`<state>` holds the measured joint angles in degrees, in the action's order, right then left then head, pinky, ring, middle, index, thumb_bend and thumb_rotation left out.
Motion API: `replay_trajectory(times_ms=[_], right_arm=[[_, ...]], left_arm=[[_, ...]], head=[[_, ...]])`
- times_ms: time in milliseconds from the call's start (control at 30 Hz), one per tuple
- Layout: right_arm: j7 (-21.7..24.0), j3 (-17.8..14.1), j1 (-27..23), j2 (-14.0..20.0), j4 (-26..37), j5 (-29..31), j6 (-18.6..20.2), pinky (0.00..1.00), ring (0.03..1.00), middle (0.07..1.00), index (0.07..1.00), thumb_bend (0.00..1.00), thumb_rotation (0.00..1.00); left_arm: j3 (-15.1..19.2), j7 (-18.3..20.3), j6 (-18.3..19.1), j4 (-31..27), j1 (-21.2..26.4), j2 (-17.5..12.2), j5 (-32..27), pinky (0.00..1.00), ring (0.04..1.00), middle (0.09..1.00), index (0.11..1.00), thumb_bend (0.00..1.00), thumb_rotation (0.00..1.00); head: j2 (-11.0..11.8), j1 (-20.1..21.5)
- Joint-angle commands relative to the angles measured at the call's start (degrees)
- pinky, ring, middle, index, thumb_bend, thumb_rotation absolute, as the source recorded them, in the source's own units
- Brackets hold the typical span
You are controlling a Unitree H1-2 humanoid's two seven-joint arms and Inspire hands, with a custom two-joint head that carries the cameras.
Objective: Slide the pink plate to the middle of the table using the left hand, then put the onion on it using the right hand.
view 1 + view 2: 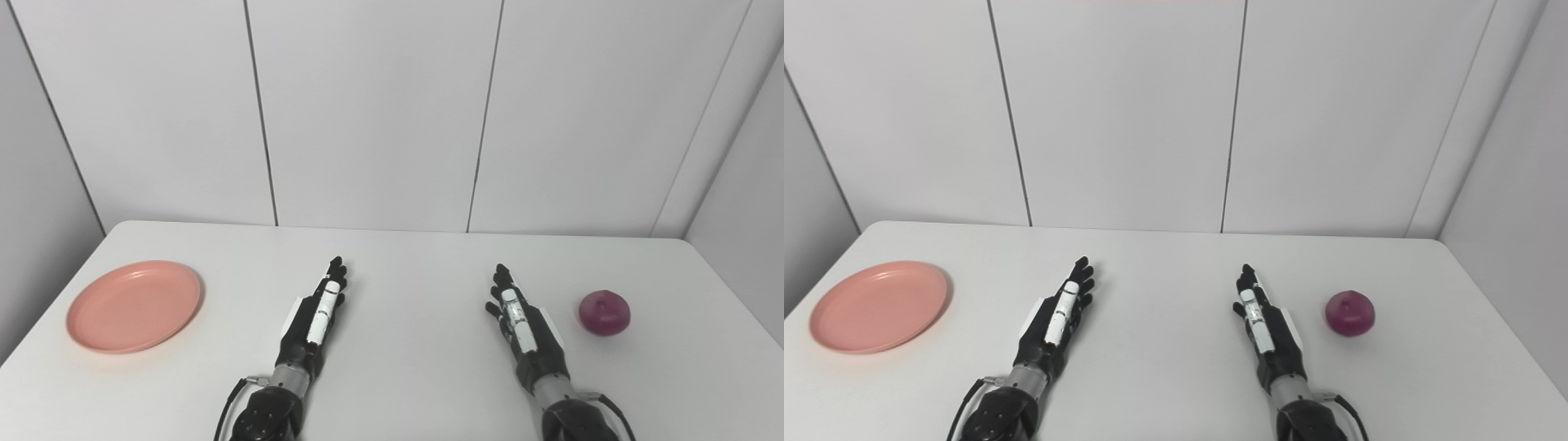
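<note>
A pink plate (135, 305) lies empty near the table's left edge. A purple-red onion (604, 312) sits on the table at the right. My left hand (315, 315) rests on the table left of centre, fingers stretched forward, open, well to the right of the plate. My right hand (520, 321) lies right of centre, also open with fingers extended, a short gap to the left of the onion. Neither hand touches anything but the table.
The white table (404, 275) ends at a white panelled wall (373, 116) behind. Grey side walls stand close to its left and right edges.
</note>
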<state>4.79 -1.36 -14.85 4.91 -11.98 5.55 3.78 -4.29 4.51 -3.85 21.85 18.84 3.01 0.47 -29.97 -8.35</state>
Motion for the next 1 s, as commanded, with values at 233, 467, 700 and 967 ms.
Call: replay_trajectory(times_ms=[233, 467, 700, 967], right_arm=[[3.1, -2.4, -1.2, 2.3, -5.0, 3.1, -4.5, 1.0, 1.0, 1.0, 1.0, 0.52, 0.91], [4.1, -3.2, -1.0, 3.5, -6.7, 3.2, -7.2, 1.0, 1.0, 1.0, 1.0, 0.5, 0.93], [4.0, -4.0, -1.0, 3.7, -6.8, 3.8, -6.1, 1.0, 1.0, 1.0, 1.0, 0.49, 0.9], [3.9, -4.3, -0.2, 3.7, -3.3, 4.5, -2.1, 1.0, 0.998, 0.994, 0.991, 0.54, 0.86]], left_arm=[[-0.9, -4.8, 1.4, 0.9, -1.2, 4.2, 2.3, 0.99, 0.996, 1.0, 0.99, 0.5, 1.0], [-1.5, -5.7, 2.0, 1.8, -0.6, 5.5, 2.6, 1.0, 1.0, 1.0, 0.998, 0.48, 1.0], [-1.5, -5.4, -0.3, 4.9, 0.4, 6.2, 2.2, 1.0, 1.0, 1.0, 0.993, 0.49, 1.0], [-1.7, -5.9, -3.3, 8.7, 1.5, 6.4, 2.8, 1.0, 1.0, 1.0, 0.996, 0.47, 1.0]], head=[[2.7, -6.7], [4.4, -10.1], [6.9, -14.2], [8.0, -15.5]])
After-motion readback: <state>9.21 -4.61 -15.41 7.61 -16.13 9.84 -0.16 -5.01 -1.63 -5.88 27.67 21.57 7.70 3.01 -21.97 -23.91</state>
